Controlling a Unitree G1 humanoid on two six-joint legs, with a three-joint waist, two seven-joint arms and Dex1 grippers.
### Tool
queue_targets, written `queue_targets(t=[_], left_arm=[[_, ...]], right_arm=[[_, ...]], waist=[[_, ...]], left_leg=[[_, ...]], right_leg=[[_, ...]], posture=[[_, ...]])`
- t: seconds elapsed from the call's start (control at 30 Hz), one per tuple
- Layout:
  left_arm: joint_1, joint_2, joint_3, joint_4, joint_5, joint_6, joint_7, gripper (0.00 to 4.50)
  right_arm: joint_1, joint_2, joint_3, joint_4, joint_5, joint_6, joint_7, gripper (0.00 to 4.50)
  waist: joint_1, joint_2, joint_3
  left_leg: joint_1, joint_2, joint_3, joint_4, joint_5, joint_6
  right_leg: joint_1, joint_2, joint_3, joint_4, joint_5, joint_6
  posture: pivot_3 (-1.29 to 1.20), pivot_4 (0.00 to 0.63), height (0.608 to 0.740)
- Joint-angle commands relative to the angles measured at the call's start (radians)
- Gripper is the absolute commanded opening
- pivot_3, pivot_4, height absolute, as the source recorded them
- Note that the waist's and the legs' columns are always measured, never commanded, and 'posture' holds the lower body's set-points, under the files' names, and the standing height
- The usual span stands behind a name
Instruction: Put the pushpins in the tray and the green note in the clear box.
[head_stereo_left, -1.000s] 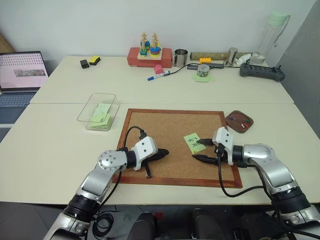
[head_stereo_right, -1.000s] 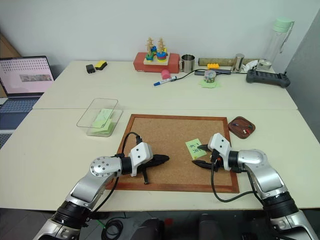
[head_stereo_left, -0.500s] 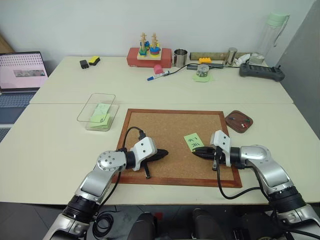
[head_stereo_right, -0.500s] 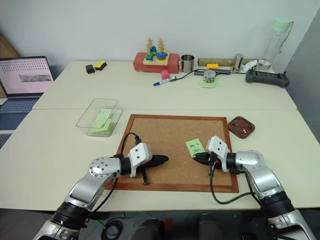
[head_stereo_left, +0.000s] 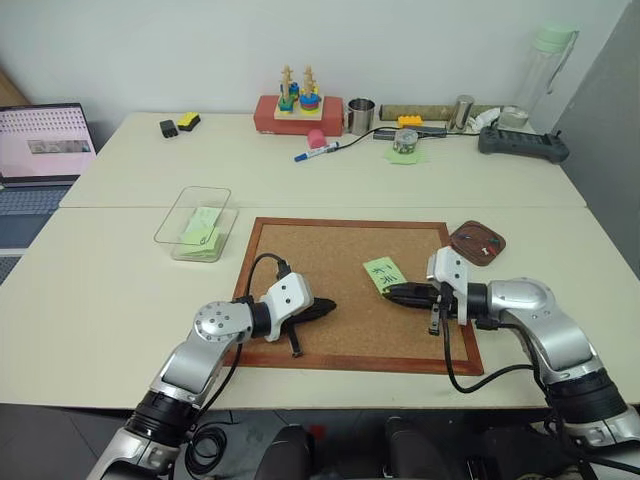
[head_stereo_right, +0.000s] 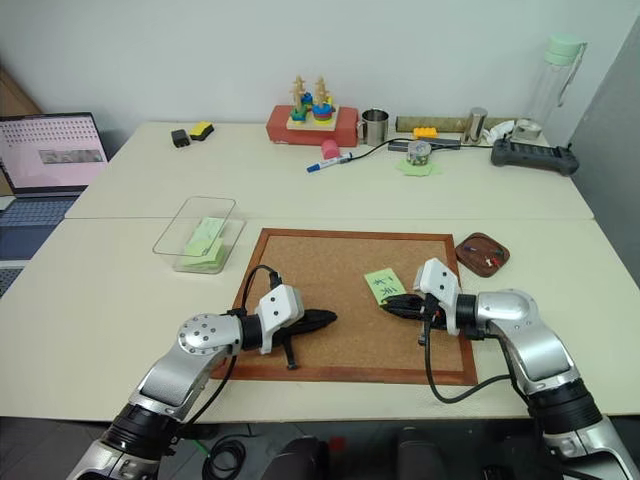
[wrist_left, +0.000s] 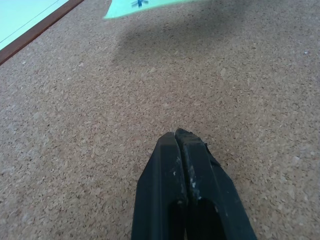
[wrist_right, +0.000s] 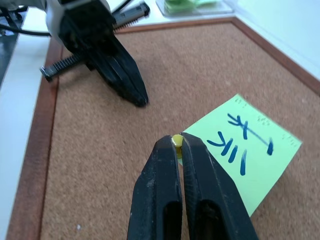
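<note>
My right gripper (wrist_right: 176, 142) is shut on a pushpin (wrist_right: 176, 141) with a small yellowish head, a little above the cork board (head_stereo_left: 330, 255). The green note (head_stereo_left: 385, 273), light green with dark strokes, hangs at the pin by one corner. It is tilted and casts a shadow on the cork. My left gripper (head_stereo_left: 328, 307) is shut with nothing in it, low over the board's near left part. It points toward the note (wrist_left: 145, 5). The dark-brown tray (head_stereo_left: 478, 243), with pins in it, lies beyond the board's far right corner. The clear box (head_stereo_left: 195, 222), left of the board, holds green notes.
The board's reddish frame (head_stereo_left: 345, 222) rims the work area. At the back of the table stand a red toy block (head_stereo_left: 298, 112), a metal cup (head_stereo_left: 361, 115), a marker (head_stereo_left: 316, 152), a controller (head_stereo_left: 524, 143) and a bottle (head_stereo_left: 545, 70). A laptop (head_stereo_left: 42, 142) sits far left.
My right gripper shut on the pin at the note's edge, then rose slightly. The note came up with it and shifted toward the board's middle. The left arm stayed put.
</note>
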Motion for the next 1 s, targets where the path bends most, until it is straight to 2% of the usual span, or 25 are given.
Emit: queue_targets(t=[0.03,0.2,0.4,0.5,0.63,0.83,1.0], left_arm=[[-0.006,-0.016,0.088,0.015,-0.067,0.114,0.046,0.19],[0.004,-0.028,0.188,-0.114,-0.307,0.375,0.011,1.1],[0.019,-0.095,0.297,-0.184,-0.554,0.638,0.082,2.19],[0.005,-0.159,0.333,-0.187,-0.631,0.713,0.147,2.8],[-0.03,-0.245,0.347,-0.155,-0.65,0.728,0.235,3.49],[-0.087,-0.402,0.363,-0.107,-0.734,0.802,0.351,3.6],[-0.137,-0.472,0.369,-0.04,-0.744,0.787,0.382,3.6]], right_arm=[[-0.015,-0.017,-0.014,-0.041,-0.017,-0.028,-0.003,0.02],[-0.028,-0.014,-0.006,-0.033,-0.064,-0.087,-0.02,0.0],[-0.042,-0.006,-0.002,0.006,-0.125,-0.193,-0.042,0.0],[-0.053,-0.001,-0.001,0.02,-0.158,-0.257,-0.055,0.0],[-0.062,-0.003,0.005,0.029,-0.185,-0.31,-0.054,0.0],[-0.071,-0.003,0.013,0.021,-0.201,-0.338,-0.045,0.0],[-0.072,-0.012,0.021,0.002,-0.216,-0.355,-0.044,0.0]], waist=[[0.0,0.0,0.0],[-0.001,-0.001,0.001],[0.002,-0.003,0.002],[0.002,-0.004,0.002],[0.004,-0.004,0.003],[0.006,-0.005,0.003],[0.006,-0.005,0.003]], left_leg=[[0.0,0.0,0.0,0.0,0.0,0.0],[-0.002,0.0,0.0,0.0,0.0,0.0],[-0.003,-0.001,-0.001,0.0,0.0,0.0],[-0.003,-0.001,-0.002,0.0,0.0,0.0],[-0.003,-0.001,-0.001,0.0,0.0,-0.001],[-0.003,-0.001,-0.001,0.001,0.001,-0.002],[-0.003,-0.001,-0.001,0.0,0.001,-0.003]], right_leg=[[0.0,0.0,0.0,0.0,0.0,0.0],[-0.002,0.0,-0.001,0.0,0.0,0.0],[-0.002,-0.001,0.0,-0.001,0.002,-0.003],[-0.002,-0.001,0.0,-0.001,0.001,-0.002],[-0.001,-0.001,-0.001,-0.001,0.002,-0.003],[-0.001,-0.001,0.0,-0.001,0.002,-0.003],[-0.001,-0.001,0.0,-0.001,0.003,-0.004]], posture=[[0.0,0.15,0.74],[0.0,0.15,0.74],[0.0,0.15,0.74],[0.0,0.15,0.74],[0.0,0.15,0.74],[0.0,0.15,0.74],[0.0,0.15,0.74]])
